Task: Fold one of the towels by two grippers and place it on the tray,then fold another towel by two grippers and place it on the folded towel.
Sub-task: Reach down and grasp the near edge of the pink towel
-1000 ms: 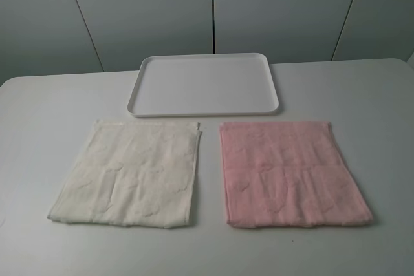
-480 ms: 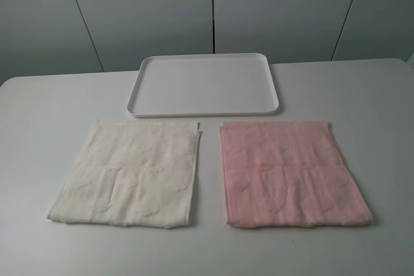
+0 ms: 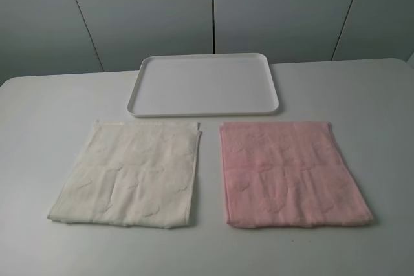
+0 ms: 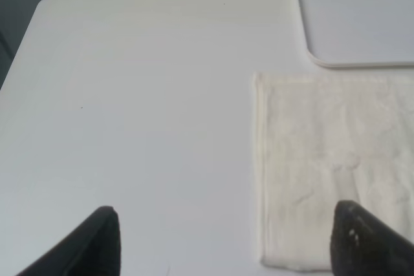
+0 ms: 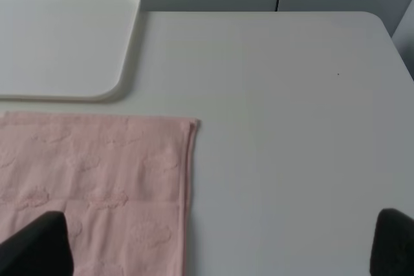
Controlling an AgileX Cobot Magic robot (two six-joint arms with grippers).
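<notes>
Left pincer (image 4: 229, 245) and right pincer (image 5: 213, 245), each shown by its own wrist camera with the fingers spread wide and nothing between them; neither arm enters the high view. The pink towel (image 3: 294, 172) lies flat and unfolded at the lower right of the high frame. The cream-white towel (image 3: 129, 172) lies flat at the lower left, with a narrow strip of bare surface (image 3: 208, 172) between the two. The tray (image 3: 204, 85) sits at upper centre, just beyond both towels, with nothing on it. The left wrist camera looks down on the outer edge of the cream-white towel, and the right wrist camera on an outer corner of the pink towel, the corner nearest the tray. No fold appears to have begun, so the step in hand is judged to be the approach to the pink towel. A clean fold likely calls for the left pincer to cross to the pink towel, for each pincer to take one corner of the same edge, and for both to lift level and together. Uneven height or a shallow pinch on the terry risks a skewed crease or a dropped corner.
</notes>
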